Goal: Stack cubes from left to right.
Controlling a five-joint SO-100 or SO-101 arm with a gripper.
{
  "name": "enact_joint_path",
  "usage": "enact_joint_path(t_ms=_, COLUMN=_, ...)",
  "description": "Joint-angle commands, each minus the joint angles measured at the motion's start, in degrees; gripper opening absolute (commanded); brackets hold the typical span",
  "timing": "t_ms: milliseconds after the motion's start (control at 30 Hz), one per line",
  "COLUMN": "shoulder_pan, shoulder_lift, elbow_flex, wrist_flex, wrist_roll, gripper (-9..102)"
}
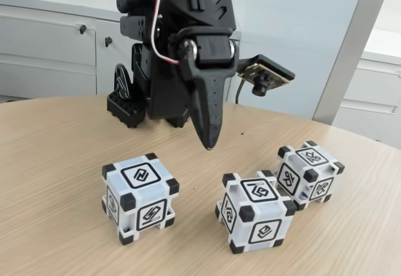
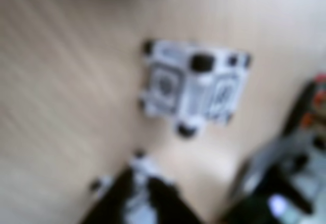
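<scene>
Claw: the black plastic two-finger gripper (image 1: 208, 143) hangs above the table, fingers apart, holding nothing.
Cubes: three translucent white plastic cubes with black corners sit apart on the round wooden table (image 1: 56, 163) — left cube (image 1: 139, 197), middle cube (image 1: 255, 211), right cube (image 1: 310, 174) farther back.
Wrist view: blurred; two cubes (image 2: 193, 86) on wood.

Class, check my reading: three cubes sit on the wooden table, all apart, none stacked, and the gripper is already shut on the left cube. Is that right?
Not quite. The gripper holds nothing: the fixed view shows it hanging above the table, behind the left cube and clear of it. The rest stands: the middle cube and right cube sit apart, unstacked.
</scene>
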State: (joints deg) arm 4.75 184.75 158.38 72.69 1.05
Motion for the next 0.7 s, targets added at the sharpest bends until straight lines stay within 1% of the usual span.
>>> enact_joint_path(t_ms=0, shoulder_pan=-0.2, shoulder_lift=3.7, elbow_flex=-1.1, wrist_flex=-0.6, wrist_roll=-2.3, gripper=0)
enact_joint_path(t_ms=67, shoulder_pan=-0.2, shoulder_lift=3.7, elbow_flex=-0.8, wrist_flex=-0.6, wrist_roll=-6.1, gripper=0)
enact_joint_path(t_ms=433, shoulder_pan=-0.2, shoulder_lift=3.8, elbow_flex=-2.0, wrist_flex=-0.9, wrist_roll=-4.3, gripper=0)
enact_joint_path(t_ms=667, shoulder_pan=-0.4, shoulder_lift=3.5, elbow_flex=-13.2, wrist_flex=-8.3, wrist_roll=1.1, gripper=2)
